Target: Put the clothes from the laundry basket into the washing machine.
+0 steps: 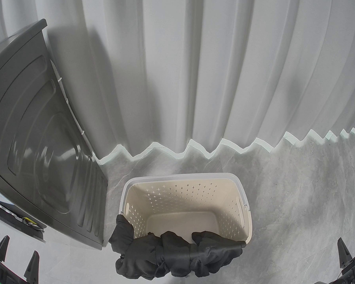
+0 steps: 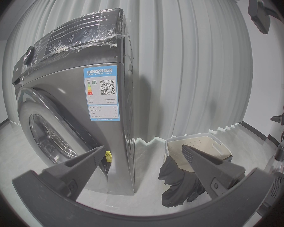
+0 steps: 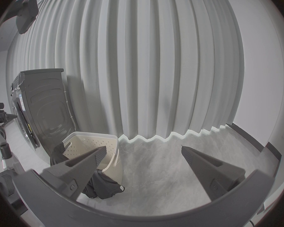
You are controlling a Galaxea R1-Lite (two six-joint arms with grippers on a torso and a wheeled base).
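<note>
L gripper [image 2: 142,148]: fingers wide apart, empty, on near side of basket [image 1: 185,177], off to its left. R gripper [image 3: 143,148]: also spread, empty, near side, well right of basket. Dark clothes [image 1: 177,253] bunched over basket's near rim, partly hanging outside. Washer [image 1: 35,139] just left of basket. Curtain [image 1: 205,60] behind basket.

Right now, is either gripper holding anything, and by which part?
Nothing is held. The left gripper and right gripper are open and empty; the dark garment drapes over the laundry basket.
</note>
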